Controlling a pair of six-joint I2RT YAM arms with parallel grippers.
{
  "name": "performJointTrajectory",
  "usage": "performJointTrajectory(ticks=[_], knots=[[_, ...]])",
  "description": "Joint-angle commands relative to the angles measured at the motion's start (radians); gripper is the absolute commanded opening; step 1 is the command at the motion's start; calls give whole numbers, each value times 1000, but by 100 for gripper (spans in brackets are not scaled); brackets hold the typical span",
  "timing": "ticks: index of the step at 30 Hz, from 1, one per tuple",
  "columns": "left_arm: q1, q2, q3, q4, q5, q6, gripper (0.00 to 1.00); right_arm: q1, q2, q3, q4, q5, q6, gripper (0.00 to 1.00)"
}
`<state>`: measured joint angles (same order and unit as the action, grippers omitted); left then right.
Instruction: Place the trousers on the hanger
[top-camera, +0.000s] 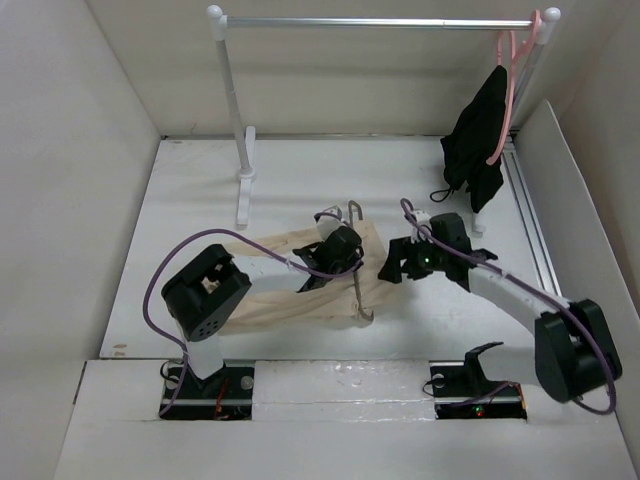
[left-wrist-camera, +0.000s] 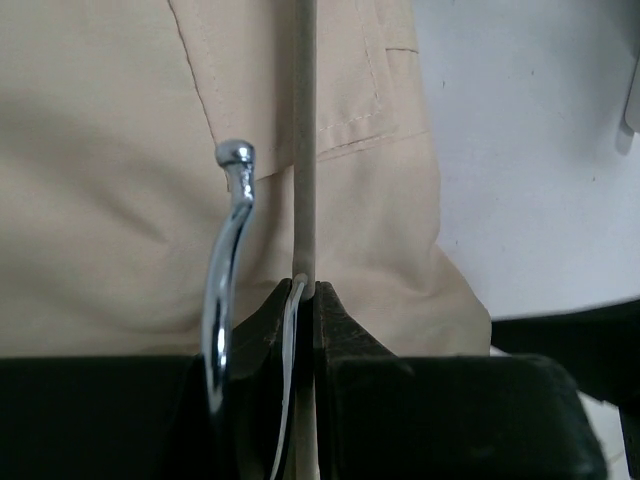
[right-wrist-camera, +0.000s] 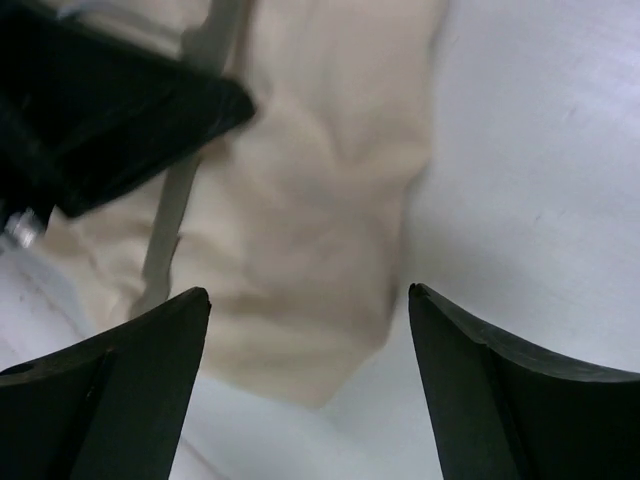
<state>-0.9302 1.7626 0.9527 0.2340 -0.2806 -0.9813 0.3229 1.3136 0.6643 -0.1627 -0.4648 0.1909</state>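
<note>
The beige trousers (top-camera: 275, 292) lie flat on the white table, running from my left arm's base toward the middle. The grey wire hanger (top-camera: 358, 285) lies across their right end, its hook (top-camera: 367, 317) pointing toward the back rack. My left gripper (top-camera: 347, 254) is shut on the hanger's straight wire. In the left wrist view the gripper (left-wrist-camera: 307, 291) pinches the wire (left-wrist-camera: 304, 120), with the chrome hook (left-wrist-camera: 226, 250) curving beside it over the trousers (left-wrist-camera: 110, 200). My right gripper (top-camera: 392, 265) is open and empty just right of the trousers; in its wrist view the gripper (right-wrist-camera: 310, 295) hovers above the cloth's edge (right-wrist-camera: 310, 200).
A white clothes rack (top-camera: 244, 150) with a metal rail (top-camera: 380, 22) stands at the back. A black garment (top-camera: 478, 135) hangs from a pink hanger (top-camera: 510, 75) at its right end. White walls enclose the table; a metal track (top-camera: 530, 220) runs along the right side.
</note>
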Motion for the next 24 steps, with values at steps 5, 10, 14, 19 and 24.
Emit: performJointTrajectory(ticks=[5,10,14,19,24], knots=[[-7,-6,46,-68,18,32,0,53,-241,-192,-65,-98,90,98],[-16,6,50,-71,24,29,0,28,-133,-210,37,-170,78,100],[-16,8,46,-76,27,23,0,96,7,-247,315,-293,165,100],[-16,0,26,-78,17,16,0,169,50,-269,515,-256,271,87],[-16,5,26,-88,-2,21,0,169,47,-272,476,-212,283,24]])
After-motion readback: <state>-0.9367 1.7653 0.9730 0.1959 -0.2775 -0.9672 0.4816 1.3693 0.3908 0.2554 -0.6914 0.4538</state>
